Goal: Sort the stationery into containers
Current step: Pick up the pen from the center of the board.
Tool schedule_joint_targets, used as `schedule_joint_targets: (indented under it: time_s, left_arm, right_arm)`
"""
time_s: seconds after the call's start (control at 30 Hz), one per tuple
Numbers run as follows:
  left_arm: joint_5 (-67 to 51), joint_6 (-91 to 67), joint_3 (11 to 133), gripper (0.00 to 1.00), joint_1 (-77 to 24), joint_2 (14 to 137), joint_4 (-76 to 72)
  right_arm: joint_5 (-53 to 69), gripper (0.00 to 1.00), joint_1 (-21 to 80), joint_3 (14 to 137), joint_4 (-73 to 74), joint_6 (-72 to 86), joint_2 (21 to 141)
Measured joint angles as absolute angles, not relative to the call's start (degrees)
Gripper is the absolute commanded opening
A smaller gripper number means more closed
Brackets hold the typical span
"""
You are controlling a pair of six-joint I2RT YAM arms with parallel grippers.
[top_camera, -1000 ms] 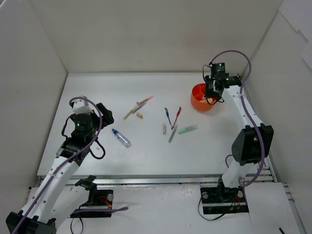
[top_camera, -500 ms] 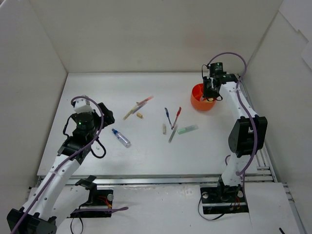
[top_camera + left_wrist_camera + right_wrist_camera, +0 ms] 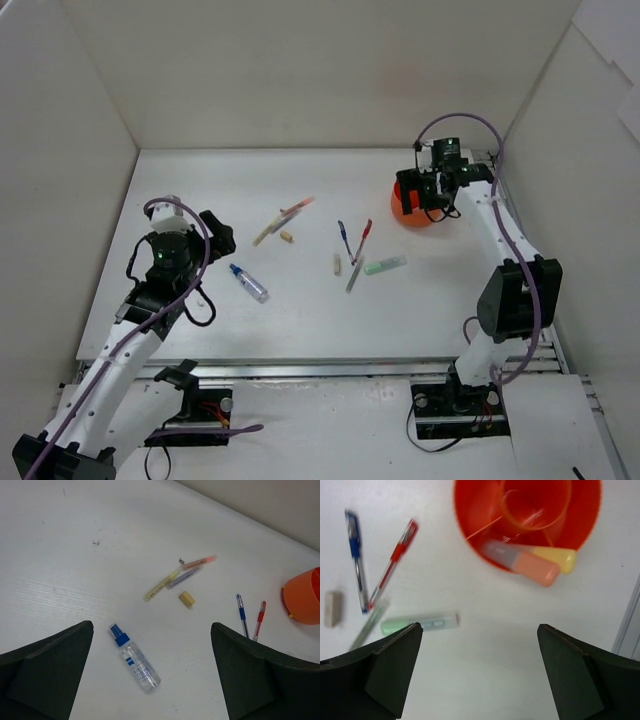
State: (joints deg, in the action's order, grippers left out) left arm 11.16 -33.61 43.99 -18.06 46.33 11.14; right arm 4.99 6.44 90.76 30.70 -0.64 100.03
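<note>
Comparing with a second ago, the right tool [image 3: 420, 192] has gone from pressed together to spread wide, nothing between its fingers, and sits further left above the orange pot [image 3: 470, 515]. The left tool [image 3: 151, 625] is spread and empty, as before.

From the top camera the right tool covers much of the pot. At the right wrist, a slim grey-green item [image 3: 367, 625] is too blurred to name.

The pot stands at the far right of the surface [image 3: 300, 310]. An orange highlighter [image 3: 525, 564] and a yellow highlighter [image 3: 559, 557] rest in it side by side, ends overhanging the rim. A green highlighter [image 3: 420, 624], blue pen [image 3: 356, 555], red pen [image 3: 392, 562], beige stub [image 3: 332, 608] and blue-capped clear bottle [image 3: 135, 657] lie loose.
</note>
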Motion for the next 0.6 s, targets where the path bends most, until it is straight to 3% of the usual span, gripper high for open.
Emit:
schedule_joint_targets:
  time_s: [0.23, 0.6]
  left_arm:
    - [8.8, -33.5, 43.2, 0.99, -18.1, 46.1, 9.8]
    - [7.7, -33.2, 42.8, 0.99, -18.1, 46.3, 9.0]
  right_arm:
    - [7.8, 0.98, 16.8, 78.6, 30.9, -22.5, 93.0]
    - [5.6, 0.98, 22.0, 73.9, 31.0, -30.3, 101.4]
